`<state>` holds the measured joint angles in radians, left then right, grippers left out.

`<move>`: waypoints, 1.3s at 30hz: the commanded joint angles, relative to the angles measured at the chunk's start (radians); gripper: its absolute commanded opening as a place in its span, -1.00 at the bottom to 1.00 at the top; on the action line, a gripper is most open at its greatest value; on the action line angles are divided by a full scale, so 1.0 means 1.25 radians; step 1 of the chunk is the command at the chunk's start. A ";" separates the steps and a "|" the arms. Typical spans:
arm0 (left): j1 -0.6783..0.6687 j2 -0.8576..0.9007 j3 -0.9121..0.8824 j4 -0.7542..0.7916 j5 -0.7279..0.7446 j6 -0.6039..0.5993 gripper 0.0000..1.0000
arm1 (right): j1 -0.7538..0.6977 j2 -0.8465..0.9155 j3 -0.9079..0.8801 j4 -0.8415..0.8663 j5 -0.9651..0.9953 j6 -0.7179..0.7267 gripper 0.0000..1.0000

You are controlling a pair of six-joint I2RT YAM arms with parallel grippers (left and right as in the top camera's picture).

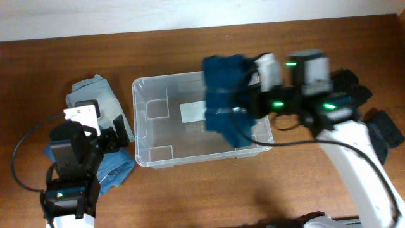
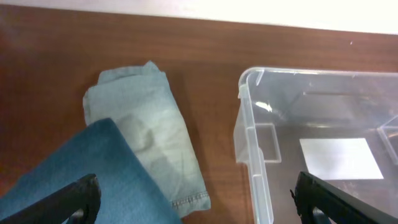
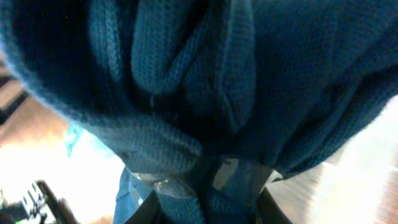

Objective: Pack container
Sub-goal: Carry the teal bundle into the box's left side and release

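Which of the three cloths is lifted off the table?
The dark blue knit cloth, held by the right gripper over the container. The pale denim cloth and the mid-blue cloth lie on the table left of it.

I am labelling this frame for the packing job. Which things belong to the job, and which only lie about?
Job: container; dark blue knit, held by right gripper.
Lying about, untouched: pale folded cloth; blue cloth. Possibly packed later.

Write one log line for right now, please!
right gripper: shut on dark blue sweater, over container | left gripper: open
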<state>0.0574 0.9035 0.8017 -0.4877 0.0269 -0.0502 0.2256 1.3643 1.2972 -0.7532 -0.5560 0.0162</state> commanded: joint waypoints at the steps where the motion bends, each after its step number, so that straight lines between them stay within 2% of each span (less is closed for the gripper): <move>1: 0.053 0.005 0.035 -0.047 0.002 -0.014 0.99 | 0.094 0.069 0.022 0.048 0.051 0.044 -0.57; 5: 0.151 0.033 0.087 -0.110 0.003 -0.013 0.99 | 0.155 0.145 0.022 0.124 0.058 0.097 -0.58; 8: 0.202 0.059 0.124 -0.130 0.003 -0.006 0.99 | 0.193 0.199 0.022 0.187 0.074 0.185 -0.60; 12: 0.207 0.085 0.134 -0.132 0.003 -0.002 0.99 | 0.230 0.249 0.022 0.220 0.135 0.318 -0.62; 15: 0.206 0.101 0.134 -0.137 0.003 -0.002 0.99 | 0.265 0.282 0.022 0.242 0.138 0.374 -0.63; 22: 0.206 0.115 0.134 -0.137 0.003 -0.002 0.99 | 0.324 0.349 0.022 0.259 0.162 0.399 -0.62; 29: 0.205 0.115 0.134 -0.137 0.003 -0.002 0.99 | 0.326 0.407 0.022 0.265 0.162 0.413 -0.60; 31: 0.205 0.115 0.134 -0.137 0.003 -0.002 0.99 | 0.326 0.418 0.022 0.273 0.163 0.403 0.04; 32: 0.205 0.115 0.134 -0.137 0.003 -0.002 0.99 | 0.326 0.419 0.022 0.275 0.163 0.387 0.70; 33: 0.205 0.115 0.134 -0.137 0.003 -0.002 0.99 | 0.326 0.419 0.022 0.274 0.170 0.372 0.97; 39: 0.205 0.115 0.134 -0.137 0.003 -0.002 0.99 | 0.313 0.370 0.037 0.227 0.243 0.292 0.97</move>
<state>0.3130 1.0454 0.9520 -0.6586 0.0269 -0.0532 0.6285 1.8839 1.3048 -0.4507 -0.3153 0.4473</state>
